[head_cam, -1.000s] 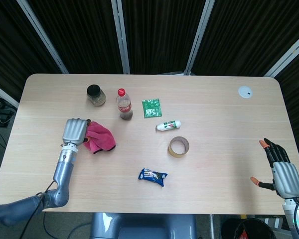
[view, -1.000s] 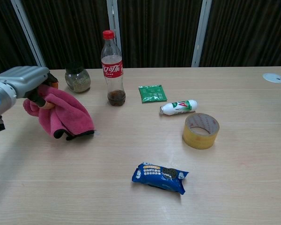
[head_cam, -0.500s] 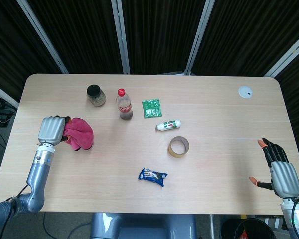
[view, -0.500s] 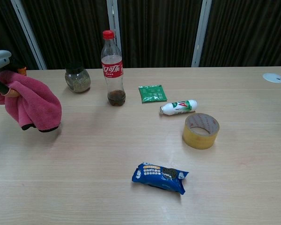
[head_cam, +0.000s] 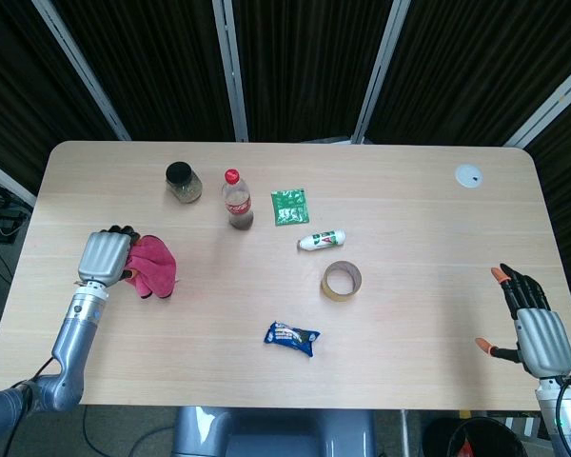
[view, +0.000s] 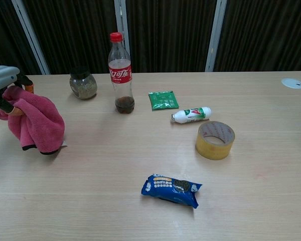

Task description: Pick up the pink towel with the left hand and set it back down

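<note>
Pink towel (view: pixel 36 123) hangs bunched from the left hand (head_cam: pixel 105 256), whose fingers clutch its top fold, well left of the cola bottle (head_cam: pixel 236 201); it looks soft, light and floppy, best held by that gathered top; its lower edge seems to brush the bench (head_cam: pixel 409 219).

My head view: high, looking down on whole table (head_cam: pixel 409 314) | my chest view: low, near, facing far curtains | shared: tabletop middle.
</note>
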